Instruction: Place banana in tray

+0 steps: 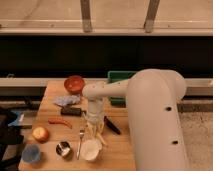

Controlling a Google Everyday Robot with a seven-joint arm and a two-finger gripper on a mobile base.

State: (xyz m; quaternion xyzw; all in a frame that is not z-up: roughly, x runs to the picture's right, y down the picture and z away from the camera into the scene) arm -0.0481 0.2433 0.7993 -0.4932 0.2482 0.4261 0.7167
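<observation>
The banana (100, 136) is a pale cream, slim piece lying on the wooden table (55, 90), just left of a black marker. My gripper (95, 125) hangs down at a tilt over the banana's upper end, at or just above it. The wrist hides where they meet, so I cannot tell if it holds the banana. The green tray (119, 79) stands at the table's back right edge, behind my arm, which covers part of it.
A red-orange bowl (75, 83) stands at the back. A crumpled blue-grey cloth (66, 101), a dark bar (71, 111) and an orange-red chili (60, 121) lie to the left. At the front are an apple (40, 133), blue cup (31, 153), metal cup (63, 148), fork (80, 141), white cup (90, 149) and black marker (112, 125).
</observation>
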